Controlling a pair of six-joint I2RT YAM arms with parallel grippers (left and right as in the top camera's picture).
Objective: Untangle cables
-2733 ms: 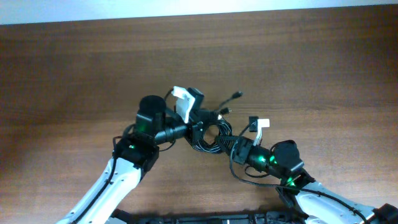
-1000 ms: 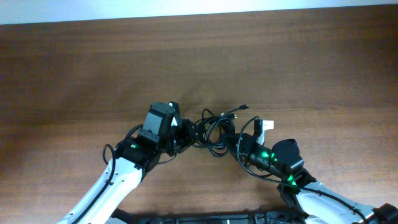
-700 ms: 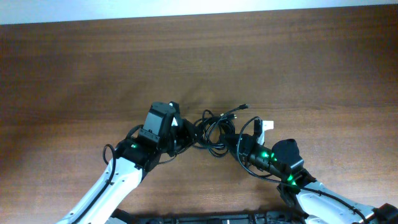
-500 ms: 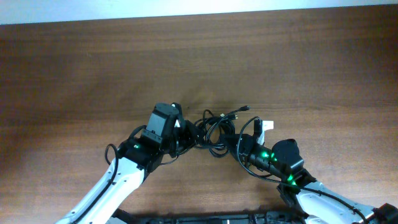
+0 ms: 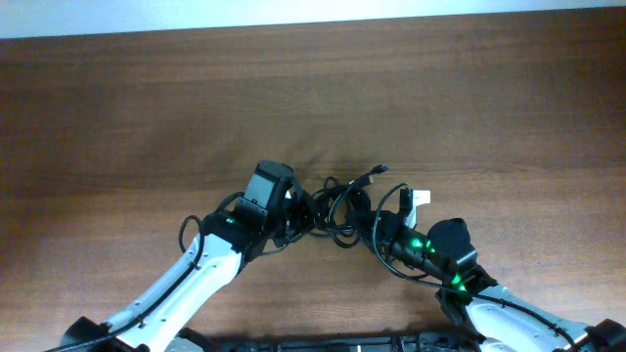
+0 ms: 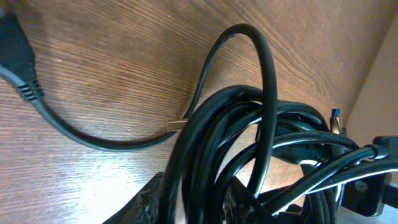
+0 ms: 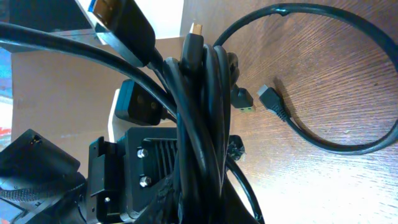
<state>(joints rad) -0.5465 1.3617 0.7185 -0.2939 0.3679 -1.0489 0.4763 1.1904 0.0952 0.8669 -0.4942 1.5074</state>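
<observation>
Brown wood tabletop [image 5: 117, 98] fills the overhead view, its far edge running straight along a pale strip [image 5: 293, 15] at the top. We see wide bare wood beyond both pincers and out to either side, so the open room lies ahead and outward, while the space between them is crowded. Our left arm [image 5: 186, 284] reaches in from the lower left and our right arm [image 5: 509, 318] from the lower right, close to the near edge, and they meet around the middle of the table. The left pincer [image 5: 298, 210] and right pincer [image 5: 375, 223] face each other, near together, with the cables [image 5: 337, 203] bunched as a dark coil between them. The left wrist view shows the coil's strands running down between the left pincer's dark pads, and it is closing on the cables. In the right wrist view the bundle likewise drops between the right pincer's fingers, clamped there. One loop [image 6: 261, 56] arches up off the coil ahead of the left pincer. A blue-tipped plug [image 7: 112, 15] juts out above the right pincer. A loose plug end [image 5: 377, 173] lies on the wood just beyond the right pincer, and a small gold-tipped plug [image 6: 176, 125] sticks out of the coil.
</observation>
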